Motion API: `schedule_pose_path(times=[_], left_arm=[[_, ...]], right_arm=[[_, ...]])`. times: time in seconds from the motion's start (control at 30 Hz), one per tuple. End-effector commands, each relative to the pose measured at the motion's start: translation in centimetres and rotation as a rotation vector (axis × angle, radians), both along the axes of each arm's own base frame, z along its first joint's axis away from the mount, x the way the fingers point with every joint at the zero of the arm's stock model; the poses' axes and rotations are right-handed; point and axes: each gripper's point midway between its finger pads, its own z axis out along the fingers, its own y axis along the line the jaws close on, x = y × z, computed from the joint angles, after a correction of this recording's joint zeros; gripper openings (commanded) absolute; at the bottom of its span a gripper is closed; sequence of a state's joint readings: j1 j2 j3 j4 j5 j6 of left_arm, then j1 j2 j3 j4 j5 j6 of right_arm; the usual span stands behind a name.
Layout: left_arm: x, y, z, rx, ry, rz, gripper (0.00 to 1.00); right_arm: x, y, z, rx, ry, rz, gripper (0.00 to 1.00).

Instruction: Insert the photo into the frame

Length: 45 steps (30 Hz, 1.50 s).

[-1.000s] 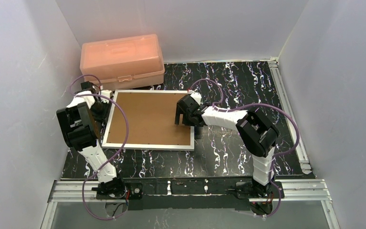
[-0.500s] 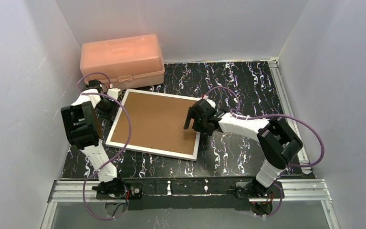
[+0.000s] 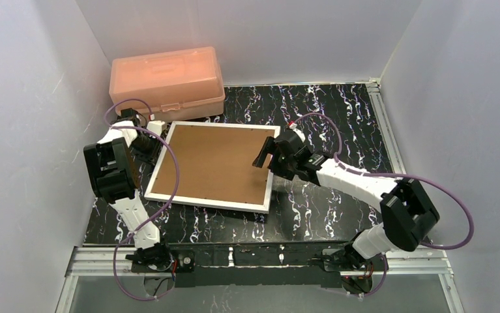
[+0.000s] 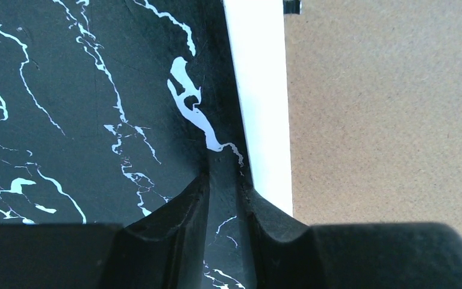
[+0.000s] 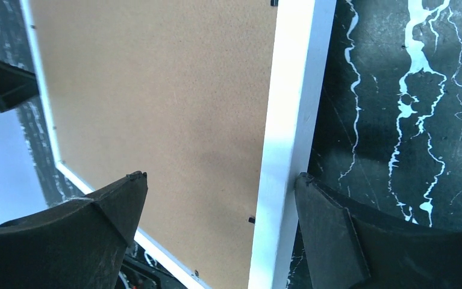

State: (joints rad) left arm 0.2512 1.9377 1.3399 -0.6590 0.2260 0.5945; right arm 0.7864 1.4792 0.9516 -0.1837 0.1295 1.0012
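Our left gripper (image 4: 223,176) has its tapered black fingers drawn nearly together. A slim gap shows mat and pinches nothing, just outside the smooth white left rim of the frame (image 4: 258,90). Our right gripper (image 5: 219,177) is spread wide across the right rim, one finger over the grainy brown backing board (image 5: 156,90), one beside the rim above the marbled black mat (image 5: 397,90). The frame is raised at its right side, back up, slightly askew. A salmon plastic box (image 3: 167,81) sits near its far left corner, and bare mat stretches to the right.

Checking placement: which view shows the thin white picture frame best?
Top external: the whole thin white picture frame shows, brown cardboard backing up. Each wrist view catches only part of the rim and some backing.
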Motion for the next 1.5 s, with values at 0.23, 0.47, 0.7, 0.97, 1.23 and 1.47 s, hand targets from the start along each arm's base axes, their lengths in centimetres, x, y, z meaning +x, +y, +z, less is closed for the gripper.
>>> schedule_pose_path(times=[0.23, 0.47, 0.7, 0.97, 1.23, 1.47], left_arm=[[-5.0, -10.2, 0.5, -0.396, 0.218, -0.072, 0.23], [-5.2, -10.3, 0.5, -0.405, 0.234, -0.071, 0.23], [-5.1, -10.5, 0.7, -0.414, 0.237, -0.075, 0.22], [-4.9, -10.9, 1.1, -0.438, 0.243, -0.070, 0.21], [-5.1, -11.1, 1.2, -0.451, 0.253, -0.072, 0.20], [-5.2, -11.6, 1.5, -0.478, 0.261, -0.068, 0.20]], right_arm=[[-4.2, 10.7, 21.4, 0.841, -0.325, 0.366, 0.94], [-6.0, 11.7, 24.3, 1.014, -0.352, 0.495, 0.92], [-6.9, 10.9, 26.8, 1.081, -0.418, 0.526, 0.92], [-8.3, 10.4, 29.9, 1.139, -0.496, 0.610, 0.93], [-9.0, 10.1, 32.0, 1.169, -0.560, 0.657, 0.93], [-9.3, 9.7, 34.0, 1.135, -0.634, 0.675, 0.93]])
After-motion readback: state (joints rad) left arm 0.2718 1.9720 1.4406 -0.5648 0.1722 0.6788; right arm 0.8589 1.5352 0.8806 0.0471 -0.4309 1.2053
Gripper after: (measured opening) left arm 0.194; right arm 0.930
